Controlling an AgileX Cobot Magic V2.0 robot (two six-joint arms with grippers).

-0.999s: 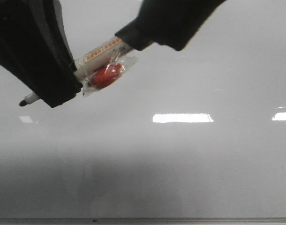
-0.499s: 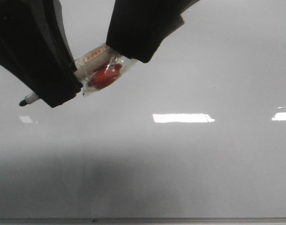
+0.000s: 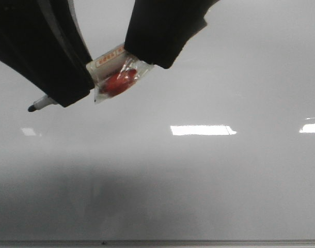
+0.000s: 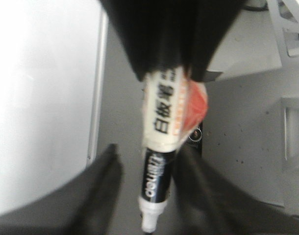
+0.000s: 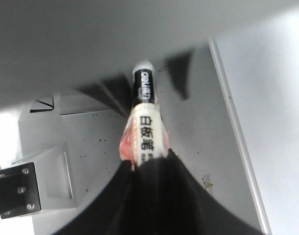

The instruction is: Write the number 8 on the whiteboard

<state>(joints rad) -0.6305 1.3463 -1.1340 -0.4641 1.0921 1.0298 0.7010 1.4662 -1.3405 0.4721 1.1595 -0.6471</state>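
The whiteboard point(image 3: 209, 181) fills the front view, glossy and pale grey, with no drawn number 8 in view. A marker point(image 3: 108, 59) with a cream label hangs above it, its black tip point(image 3: 31, 108) pointing left, clear of the surface. A red lump in clear wrap point(image 3: 119, 80) is stuck to its barrel. My right gripper point(image 3: 157, 57) is shut on the marker's rear end, as the right wrist view point(image 5: 152, 159) also shows. My left gripper point(image 3: 69, 98) sits around the tip end, and in the left wrist view point(image 4: 149, 154) its fingers stand apart from the marker point(image 4: 159, 171).
Bright rectangular light reflections point(image 3: 201, 130) lie on the board. The thin grey frame edge point(image 3: 157, 242) runs along the near side. The wrist views show the board's frame point(image 4: 98, 98) beside a grey speckled table point(image 5: 90, 137) with a metal bracket point(image 5: 14, 188).
My right gripper slid left along the marker and closed on its rear end. Since then the marker and my left gripper have shifted slightly up and to the right.
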